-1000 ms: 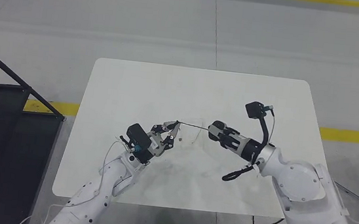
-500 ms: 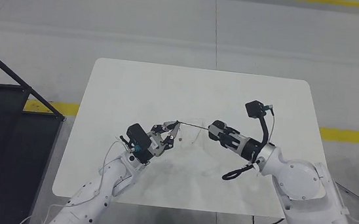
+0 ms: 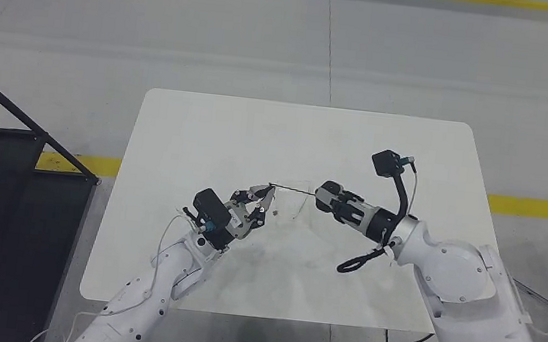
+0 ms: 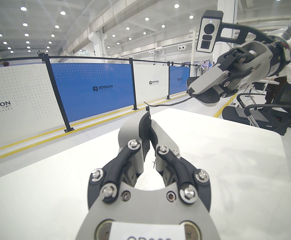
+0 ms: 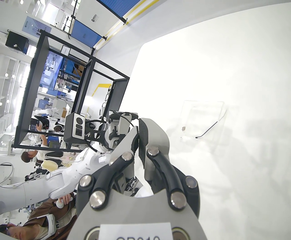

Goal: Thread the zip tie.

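Thin black plastic zip tie (image 4: pixel 163 106): above white tabletop (image 4: pixel 227 147); left gripper (image 4: pixel 147 116) clamped on one end, right gripper (image 4: pixel 192 92) clamped on the other. Threading apparently unfinished, no loop visible.

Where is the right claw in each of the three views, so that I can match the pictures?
Top view: the right claw is near the middle of the white table, shut on the zip tie.
Left wrist view: the right claw is beyond the left claw, at the zip tie's far end.
Right wrist view: the right claw is in the foreground, shut.
Shared landmark: the white table.
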Robot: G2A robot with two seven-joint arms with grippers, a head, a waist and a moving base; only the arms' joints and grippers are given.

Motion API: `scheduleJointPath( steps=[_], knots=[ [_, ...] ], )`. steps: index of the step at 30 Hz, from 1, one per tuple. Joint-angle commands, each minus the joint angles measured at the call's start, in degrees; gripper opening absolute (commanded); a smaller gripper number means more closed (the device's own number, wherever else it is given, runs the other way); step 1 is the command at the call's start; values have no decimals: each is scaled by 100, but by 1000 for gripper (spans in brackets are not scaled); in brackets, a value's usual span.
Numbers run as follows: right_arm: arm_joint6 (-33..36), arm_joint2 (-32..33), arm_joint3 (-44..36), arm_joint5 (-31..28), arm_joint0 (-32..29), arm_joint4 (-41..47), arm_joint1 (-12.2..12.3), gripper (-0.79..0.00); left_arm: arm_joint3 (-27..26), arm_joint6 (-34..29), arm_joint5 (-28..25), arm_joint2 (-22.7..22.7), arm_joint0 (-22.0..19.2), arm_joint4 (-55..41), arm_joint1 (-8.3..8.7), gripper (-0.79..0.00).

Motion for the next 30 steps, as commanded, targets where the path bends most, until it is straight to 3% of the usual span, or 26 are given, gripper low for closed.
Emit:
scheduleJointPath(
  steps=[1,30],
  knots=[
    [6,-2,-4,13,-2,-14,1,-785,0,0,0,0,0,0,0,-785],
    [-20,160,39,-176,-197,88,26,-785,0,0,0,0,0,0,0,-785]
  ],
)
